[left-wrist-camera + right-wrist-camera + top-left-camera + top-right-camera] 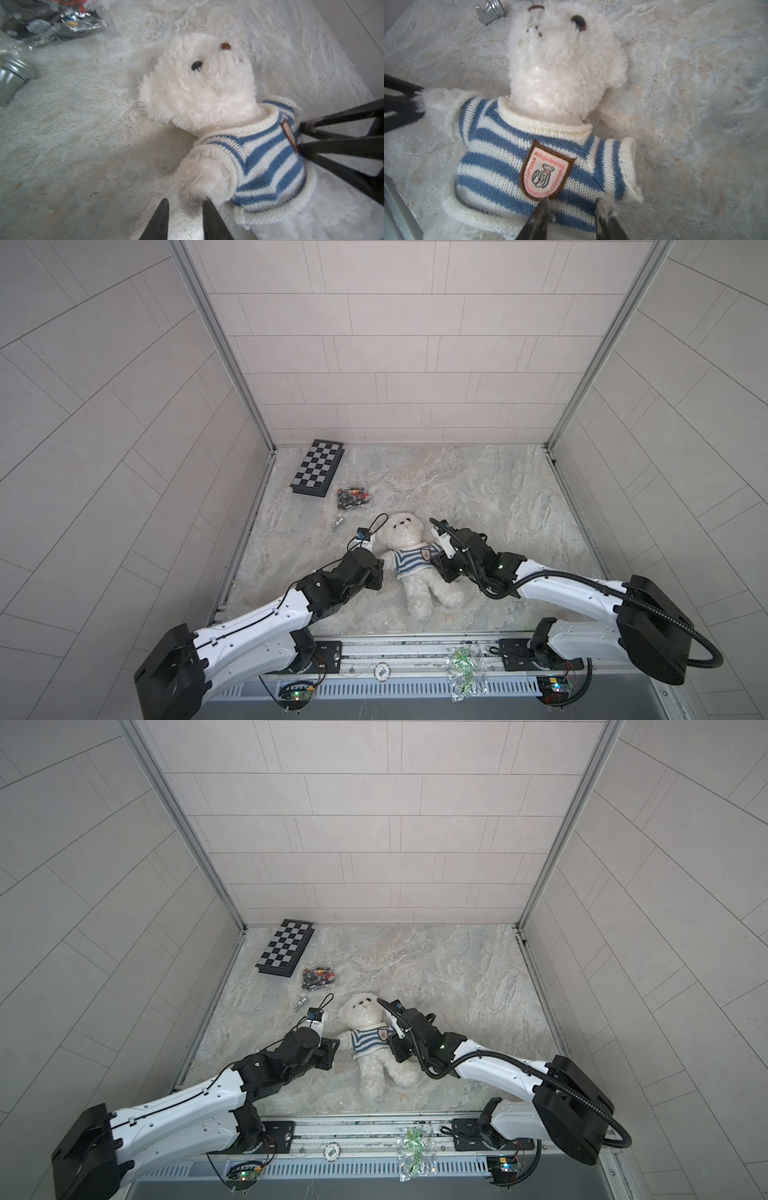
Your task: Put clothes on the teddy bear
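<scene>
Although both stand narrowly parted and empty, the left end effector (185, 202) sits at a paw of the teddy bear (197, 87), the right end effector (572, 200) over the striped shirt (500, 166) front. The bear lies face-up on the tabletop (498, 497). Judged light, soft, compressible: take a limb.

Pale tiled walls (395, 344), aluminium corner posts (222, 344), grey marbled tabletop (478, 497) under even light.
</scene>
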Controlling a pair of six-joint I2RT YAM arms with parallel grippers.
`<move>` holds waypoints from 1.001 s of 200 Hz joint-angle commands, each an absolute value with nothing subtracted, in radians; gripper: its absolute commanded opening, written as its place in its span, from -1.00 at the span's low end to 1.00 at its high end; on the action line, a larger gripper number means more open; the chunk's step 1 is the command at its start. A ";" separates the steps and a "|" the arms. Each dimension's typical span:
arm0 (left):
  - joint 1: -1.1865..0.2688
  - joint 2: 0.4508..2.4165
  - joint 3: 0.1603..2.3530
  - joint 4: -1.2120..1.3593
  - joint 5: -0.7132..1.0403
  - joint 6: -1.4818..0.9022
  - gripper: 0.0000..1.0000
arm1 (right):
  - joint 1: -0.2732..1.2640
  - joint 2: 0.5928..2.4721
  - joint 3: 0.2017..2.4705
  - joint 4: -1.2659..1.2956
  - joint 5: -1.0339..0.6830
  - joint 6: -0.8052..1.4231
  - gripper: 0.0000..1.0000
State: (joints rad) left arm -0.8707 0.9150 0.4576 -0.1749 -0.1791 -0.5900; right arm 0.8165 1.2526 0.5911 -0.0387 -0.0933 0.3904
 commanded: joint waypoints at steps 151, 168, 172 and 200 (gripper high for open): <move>-0.937 1.333 0.683 0.027 -0.016 -0.621 -0.47 | 0.596 1.105 0.495 -0.022 -0.125 0.394 -0.33; -0.922 1.341 0.669 0.025 -0.018 -0.620 -0.53 | 0.577 1.153 0.504 0.006 -0.167 0.373 -0.32; -0.919 1.343 0.667 0.025 -0.018 -0.620 -0.54 | 0.577 1.162 0.506 0.009 -0.174 0.365 -0.31; -0.891 1.348 0.649 0.025 -0.018 -0.614 -0.61 | 0.577 1.228 0.523 0.055 -0.233 0.350 -0.30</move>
